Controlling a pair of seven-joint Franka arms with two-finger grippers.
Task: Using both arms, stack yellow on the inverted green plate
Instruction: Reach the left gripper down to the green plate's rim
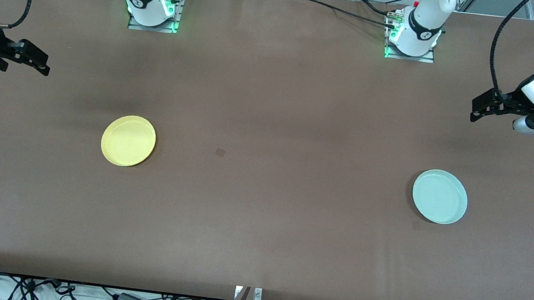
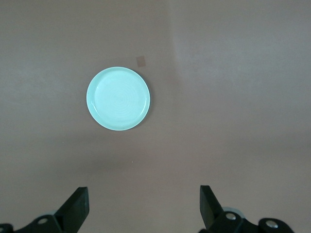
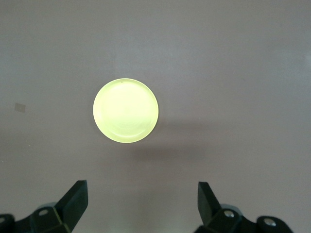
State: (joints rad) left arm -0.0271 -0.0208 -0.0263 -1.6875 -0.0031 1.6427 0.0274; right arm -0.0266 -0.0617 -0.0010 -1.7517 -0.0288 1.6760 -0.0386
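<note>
The yellow plate (image 1: pixel 128 140) lies flat on the brown table toward the right arm's end, and it fills the middle of the right wrist view (image 3: pixel 126 110). The pale green plate (image 1: pixel 440 196) lies flat toward the left arm's end, hollow side up, a little nearer the front camera; the left wrist view shows it too (image 2: pixel 118 98). My right gripper (image 1: pixel 40 63) (image 3: pixel 142 189) hangs open and empty in the air, well apart from the yellow plate. My left gripper (image 1: pixel 477 110) (image 2: pixel 144 194) hangs open and empty, well apart from the green plate.
A small dark square mark (image 1: pixel 220 152) sits on the table between the two plates. The arm bases (image 1: pixel 153 9) (image 1: pixel 412 39) stand at the table's edge farthest from the front camera. Cables lie below the near edge.
</note>
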